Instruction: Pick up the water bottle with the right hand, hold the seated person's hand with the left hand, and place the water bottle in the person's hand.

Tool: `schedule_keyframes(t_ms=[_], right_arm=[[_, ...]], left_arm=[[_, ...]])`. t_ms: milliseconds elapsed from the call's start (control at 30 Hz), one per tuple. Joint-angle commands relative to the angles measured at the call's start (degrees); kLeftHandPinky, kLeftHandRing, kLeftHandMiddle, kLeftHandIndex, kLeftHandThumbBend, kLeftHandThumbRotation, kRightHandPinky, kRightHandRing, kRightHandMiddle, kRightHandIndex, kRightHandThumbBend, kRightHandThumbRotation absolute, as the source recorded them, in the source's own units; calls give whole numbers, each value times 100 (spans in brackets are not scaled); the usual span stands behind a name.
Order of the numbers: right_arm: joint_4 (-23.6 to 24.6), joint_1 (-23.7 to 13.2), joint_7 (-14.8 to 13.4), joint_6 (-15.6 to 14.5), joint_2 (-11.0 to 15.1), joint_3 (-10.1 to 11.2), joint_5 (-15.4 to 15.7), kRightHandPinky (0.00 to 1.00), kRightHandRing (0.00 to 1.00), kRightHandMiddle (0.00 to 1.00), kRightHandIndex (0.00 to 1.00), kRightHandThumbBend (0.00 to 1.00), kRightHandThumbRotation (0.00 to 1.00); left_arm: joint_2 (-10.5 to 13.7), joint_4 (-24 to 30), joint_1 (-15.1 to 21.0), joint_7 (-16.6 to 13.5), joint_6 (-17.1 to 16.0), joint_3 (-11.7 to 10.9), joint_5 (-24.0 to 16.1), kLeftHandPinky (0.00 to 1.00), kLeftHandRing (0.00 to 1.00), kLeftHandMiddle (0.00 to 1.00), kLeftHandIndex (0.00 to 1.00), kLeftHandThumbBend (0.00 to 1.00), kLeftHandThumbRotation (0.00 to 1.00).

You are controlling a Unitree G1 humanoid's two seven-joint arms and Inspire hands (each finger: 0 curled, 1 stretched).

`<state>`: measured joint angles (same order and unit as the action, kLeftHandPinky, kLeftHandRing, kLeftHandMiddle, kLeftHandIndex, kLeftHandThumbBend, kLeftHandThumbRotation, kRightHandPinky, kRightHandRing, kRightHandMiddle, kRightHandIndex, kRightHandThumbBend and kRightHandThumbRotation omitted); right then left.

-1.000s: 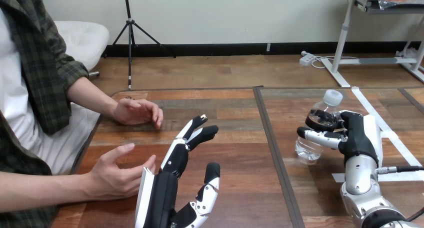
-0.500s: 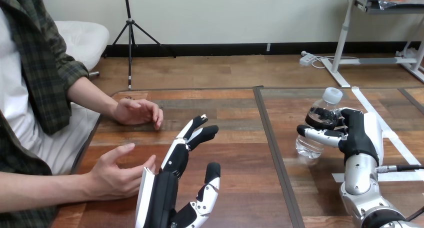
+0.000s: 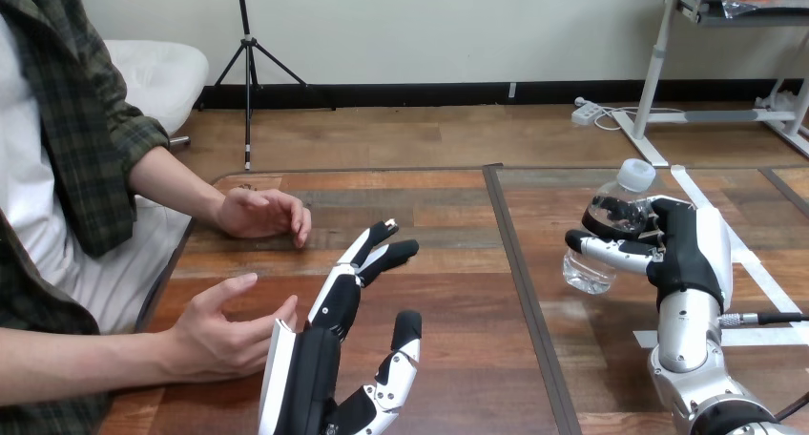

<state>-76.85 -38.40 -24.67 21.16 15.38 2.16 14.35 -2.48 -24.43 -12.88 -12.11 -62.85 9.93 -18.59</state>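
A clear water bottle with a white cap hangs a little above the table at the right, tilted, with my right hand shut round its middle. My left hand stands open at the bottom centre, fingers straight and pointing away from me. The person's near hand rests on the table just left of it, palm turned sideways, close to my left hand's white shell; I cannot tell whether they touch. The person's far hand lies curled on the table further back.
A dark seam runs front to back between the two tabletops. White tape strips lie on the table at the far right, behind my right arm.
My right hand has lifted the bottle slightly off the table and tilted it. My left hand and the person's hands have not moved.
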Motion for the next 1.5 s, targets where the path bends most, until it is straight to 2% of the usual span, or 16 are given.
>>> schedule_keyframes(t_ms=[0, 300, 833, 1133, 1467], right_arm=[[129, -354, -158, 289, 75, -26, 43, 42, 46, 51, 52, 77, 0], [174, -325, -166, 576, 97, 61, -43, 42, 46, 51, 51, 79, 0], [300, -286, -224, 987, 166, 39, -26, 43, 46, 51, 52, 78, 0], [407, -209, -202, 1368, 202, -7, 7, 41, 45, 50, 51, 77, 0], [566, -49, -57, 2022, 210, -25, -7, 41, 45, 50, 51, 75, 0]], left_arm=[[-63, 98, 243, -39, -47, -42, -15, 87, 79, 79, 86, 14, 21], [-50, 120, 249, -16, -53, -15, 41, 83, 79, 78, 85, 14, 22], [-34, 215, 238, 8, -37, -43, 99, 86, 80, 79, 84, 15, 21], [-16, 264, 229, 14, 21, -89, 67, 87, 81, 81, 85, 17, 21], [145, 274, 368, 77, -63, -179, 134, 84, 80, 80, 84, 21, 19]])
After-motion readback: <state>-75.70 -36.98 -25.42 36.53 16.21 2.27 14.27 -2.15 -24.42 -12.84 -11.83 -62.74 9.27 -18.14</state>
